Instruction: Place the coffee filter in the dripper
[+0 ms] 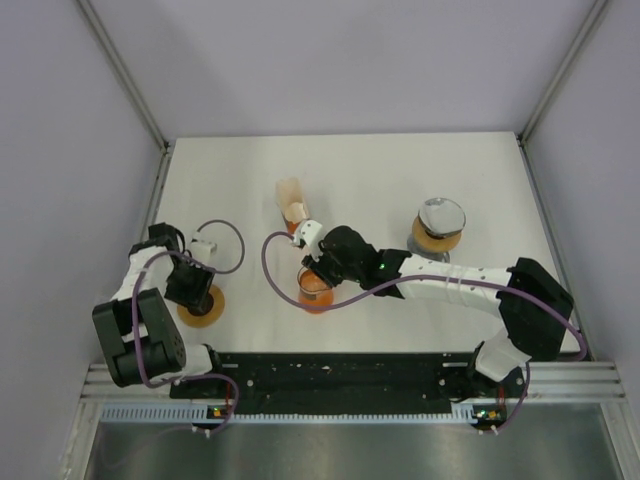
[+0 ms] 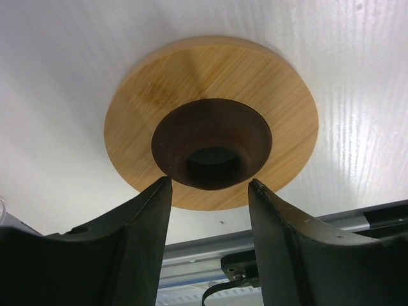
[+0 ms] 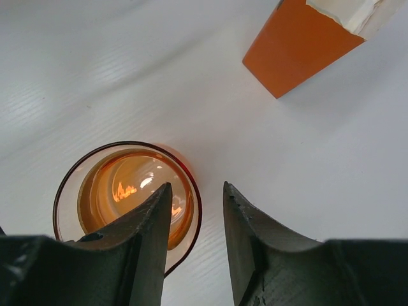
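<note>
Left gripper [image 2: 210, 182]: jaws spread, nothing between, hanging over a bamboo disc [image 2: 191, 70] with a dark centre hole.

Right gripper [image 3: 196, 185]: jaws parted, empty, above an orange glass [image 3: 121, 185]. Orange carton [image 3: 299, 44] lies just beyond.

Dripper [image 1: 437, 240] stands well apart, far right on the table [image 1: 400, 170]. Pale coffee filter [image 1: 441, 213] sits on top; seating too small to tell.
</note>
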Motion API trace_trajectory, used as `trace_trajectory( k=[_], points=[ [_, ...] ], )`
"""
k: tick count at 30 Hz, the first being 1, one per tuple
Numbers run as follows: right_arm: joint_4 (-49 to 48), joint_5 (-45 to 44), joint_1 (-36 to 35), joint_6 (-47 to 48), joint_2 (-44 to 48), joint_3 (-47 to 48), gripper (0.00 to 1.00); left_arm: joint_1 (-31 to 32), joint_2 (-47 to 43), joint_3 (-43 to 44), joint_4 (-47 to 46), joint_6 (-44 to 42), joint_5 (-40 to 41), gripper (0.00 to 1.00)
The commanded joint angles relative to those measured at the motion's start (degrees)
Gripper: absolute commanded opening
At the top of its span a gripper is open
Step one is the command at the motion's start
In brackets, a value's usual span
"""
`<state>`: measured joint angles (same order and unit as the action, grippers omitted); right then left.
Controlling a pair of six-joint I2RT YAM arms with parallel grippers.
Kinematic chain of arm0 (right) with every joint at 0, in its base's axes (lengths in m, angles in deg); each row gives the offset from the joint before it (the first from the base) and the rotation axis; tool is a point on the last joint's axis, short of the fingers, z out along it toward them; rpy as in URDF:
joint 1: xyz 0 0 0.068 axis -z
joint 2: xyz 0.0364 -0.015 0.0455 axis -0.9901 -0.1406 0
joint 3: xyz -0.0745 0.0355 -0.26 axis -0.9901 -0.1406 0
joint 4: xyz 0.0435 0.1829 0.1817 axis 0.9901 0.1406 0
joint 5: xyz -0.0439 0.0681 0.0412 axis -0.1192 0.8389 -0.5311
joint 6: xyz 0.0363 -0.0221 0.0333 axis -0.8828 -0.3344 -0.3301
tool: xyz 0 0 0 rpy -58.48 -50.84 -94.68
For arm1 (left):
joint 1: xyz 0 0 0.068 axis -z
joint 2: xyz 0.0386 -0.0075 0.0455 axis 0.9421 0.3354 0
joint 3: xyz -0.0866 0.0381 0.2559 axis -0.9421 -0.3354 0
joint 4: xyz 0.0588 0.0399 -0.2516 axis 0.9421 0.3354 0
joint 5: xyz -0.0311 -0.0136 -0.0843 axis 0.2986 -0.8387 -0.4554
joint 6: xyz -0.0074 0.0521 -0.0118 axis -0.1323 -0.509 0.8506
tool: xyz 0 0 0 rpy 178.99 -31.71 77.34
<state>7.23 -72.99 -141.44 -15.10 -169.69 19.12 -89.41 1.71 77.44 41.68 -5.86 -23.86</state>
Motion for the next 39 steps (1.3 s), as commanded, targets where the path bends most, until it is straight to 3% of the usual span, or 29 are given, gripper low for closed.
trace_trajectory(
  k=[1, 5, 12, 19, 30, 39],
  points=[
    [-1.3, 1.5, -0.6, -0.2, 3.8, 2.3, 0.38, 0.3, 1.2, -1.2, -5.2, -0.7, 1.8, 0.56],
    [-0.9, 2.1, -0.5, -0.1, 5.1, 2.4, 0.39, 0.3, 0.5, -1.1, -4.9, -1.0, -1.7, 0.54],
    [0.4, 1.3, -0.5, 0.3, 5.4, 3.2, 0.40, -0.3, -2.8, 4.8, 6.3, -7.2, -12.0, 0.59],
    [0.6, 1.2, -0.5, 0.6, 5.7, 2.7, 0.41, -0.6, -0.9, 6.5, 2.2, -4.4, -6.1, 0.54],
    [0.9, 1.0, -0.5, 0.9, 5.8, 2.5, 0.42, -0.2, -0.2, 0.1, -4.3, -4.1, -0.7, 0.52],
    [1.6, 1.9, -0.5, 0.4, 6.5, 3.4, 0.42, 5.7, 0.1, -6.9, -17.5, 0.1, 3.7, 0.48]
  ],
)
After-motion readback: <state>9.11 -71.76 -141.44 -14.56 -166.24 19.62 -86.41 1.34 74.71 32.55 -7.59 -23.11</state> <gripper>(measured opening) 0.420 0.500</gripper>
